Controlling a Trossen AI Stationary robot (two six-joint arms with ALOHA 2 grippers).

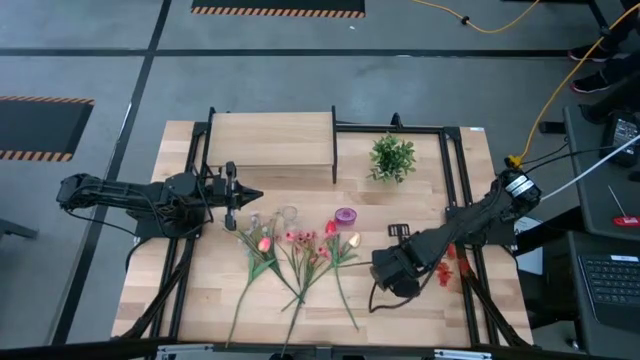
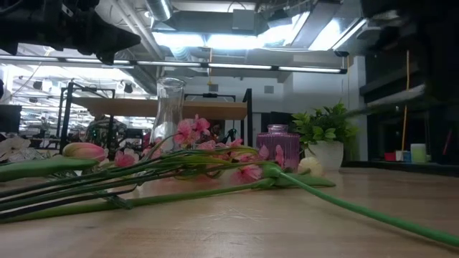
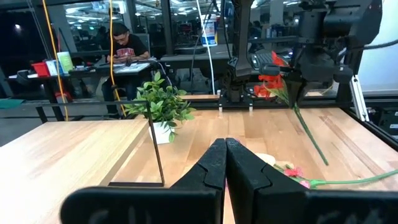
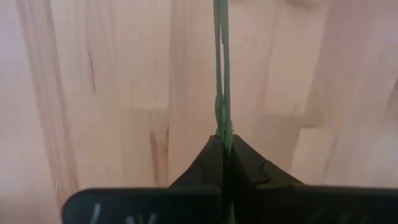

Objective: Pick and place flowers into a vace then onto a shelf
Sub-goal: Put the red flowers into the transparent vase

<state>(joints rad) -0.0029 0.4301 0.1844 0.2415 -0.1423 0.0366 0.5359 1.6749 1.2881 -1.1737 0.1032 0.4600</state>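
Observation:
Several pink and cream flowers (image 1: pixel 300 250) lie on the table with their green stems toward the near edge, and they also fill the low view (image 2: pixel 179 161). A clear glass vase (image 2: pixel 168 107) stands just beyond them. Right of them, my right gripper (image 4: pixel 224 140) points down, shut on a red flower (image 3: pixel 270 81). My left gripper (image 3: pixel 225 155) waits shut and level at the table's left (image 1: pixel 232 195), in front of the wooden shelf (image 1: pixel 270 140). My right gripper pinches the red flower's thin green stem (image 4: pixel 221 118) between its two fingers, well away from the red blossom (image 3: pixel 273 78). The fingers come from above and point down. The stem (image 3: pixel 311 137) hangs slanting below them toward the tabletop; whether its lower end touches the wood, I cannot tell.
A purple vase (image 1: pixel 345 216) stands beside the lying flowers. A small green potted plant (image 1: pixel 392 158) sits just right of the table's middle, next to the shelf. A black frame (image 1: pixel 455 180) runs along the table's edges. A person sits at a desk (image 3: pixel 121 46) beyond the table.

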